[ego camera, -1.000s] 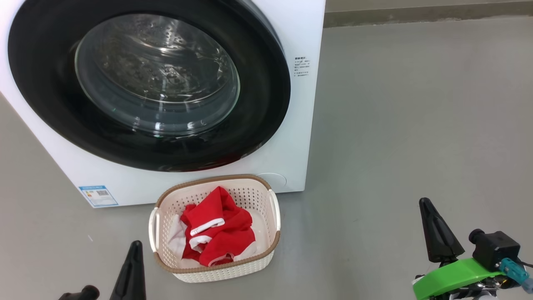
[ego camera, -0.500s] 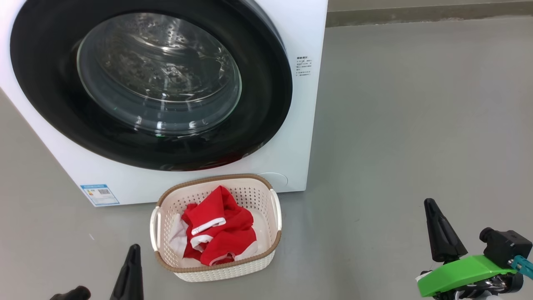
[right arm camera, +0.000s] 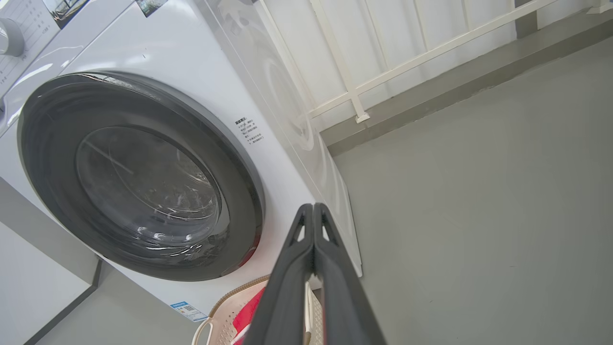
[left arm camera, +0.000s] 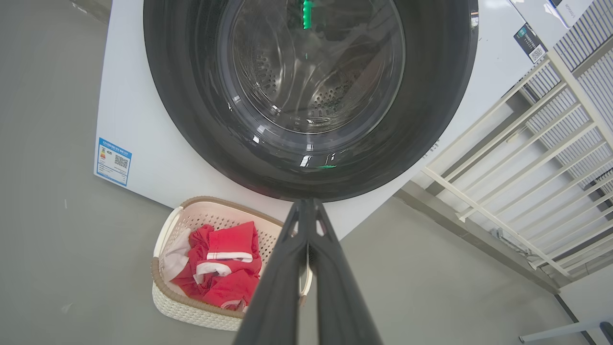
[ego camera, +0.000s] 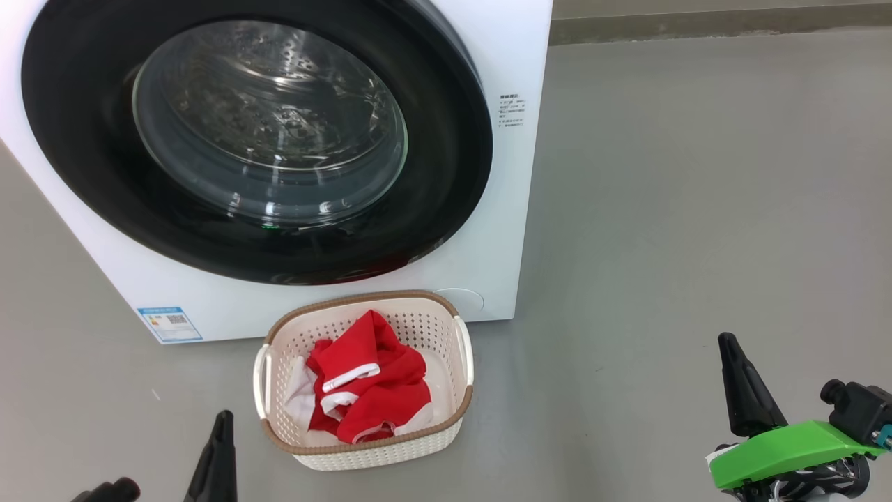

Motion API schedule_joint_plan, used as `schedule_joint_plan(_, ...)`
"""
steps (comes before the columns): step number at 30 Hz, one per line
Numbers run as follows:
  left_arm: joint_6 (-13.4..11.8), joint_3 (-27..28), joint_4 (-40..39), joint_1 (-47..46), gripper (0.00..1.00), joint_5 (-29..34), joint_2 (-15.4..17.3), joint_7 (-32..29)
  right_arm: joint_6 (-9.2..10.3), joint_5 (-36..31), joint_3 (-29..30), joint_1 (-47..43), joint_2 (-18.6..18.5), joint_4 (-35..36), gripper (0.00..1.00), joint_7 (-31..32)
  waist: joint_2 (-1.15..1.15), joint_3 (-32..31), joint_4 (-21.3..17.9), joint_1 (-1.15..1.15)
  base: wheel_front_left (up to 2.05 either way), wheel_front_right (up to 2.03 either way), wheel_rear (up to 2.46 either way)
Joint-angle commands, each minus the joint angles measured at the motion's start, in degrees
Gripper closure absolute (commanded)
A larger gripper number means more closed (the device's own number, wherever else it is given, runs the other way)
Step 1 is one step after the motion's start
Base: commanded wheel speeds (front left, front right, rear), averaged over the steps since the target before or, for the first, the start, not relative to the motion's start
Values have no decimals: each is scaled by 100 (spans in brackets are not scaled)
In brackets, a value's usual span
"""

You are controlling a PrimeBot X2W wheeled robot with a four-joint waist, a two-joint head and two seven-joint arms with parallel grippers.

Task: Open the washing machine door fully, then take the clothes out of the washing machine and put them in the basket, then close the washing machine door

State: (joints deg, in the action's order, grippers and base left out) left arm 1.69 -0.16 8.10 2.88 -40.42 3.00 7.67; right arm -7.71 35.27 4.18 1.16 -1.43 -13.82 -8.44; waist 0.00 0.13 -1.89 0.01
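The white washing machine (ego camera: 509, 209) fills the upper left of the head view, its round black-rimmed door (ego camera: 258, 139) flat against the front, shut. On the floor before it stands the cream basket (ego camera: 362, 446) with red clothes (ego camera: 369, 383) piled inside. My left gripper (ego camera: 223, 422) is shut and empty at the bottom left, left of the basket. Low at the right, well clear of the machine, my right gripper (ego camera: 727, 341) is shut and empty. The left wrist view shows the door (left arm camera: 311, 96), basket (left arm camera: 172, 297), clothes (left arm camera: 220, 268) and shut gripper (left arm camera: 306, 203); the right wrist view shows the door (right arm camera: 139, 177) and shut gripper (right arm camera: 313, 207).
Grey floor (ego camera: 697, 209) spreads open to the right of the machine. A low wall base (ego camera: 697, 24) runs along the back. A white railing (left arm camera: 527, 158) stands beside the machine in the left wrist view. A blue label sticker (ego camera: 169, 324) sits low on the machine's front.
The head view has shifted slightly, so machine and basket sit a little further right. Both grippers have sunk lower in the picture, the right one also drifting rightward. Both stay shut.
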Motion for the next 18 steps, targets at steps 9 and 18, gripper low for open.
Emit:
schedule_joint_plan(9, 121, 174, -33, -339, 100, -631, 34, -161, 9, 705, 23, 258, -75, 111, 100, 179, 0, 0, 21, -1, 0, 0, 0)
schedule_joint_plan(18, 181, 240, 50, -414, 100, -1226, 28, -326, 10, 1359, 50, 290, -84, 93, 100, 351, 0, 1, 43, -1, 0, 0, 0)
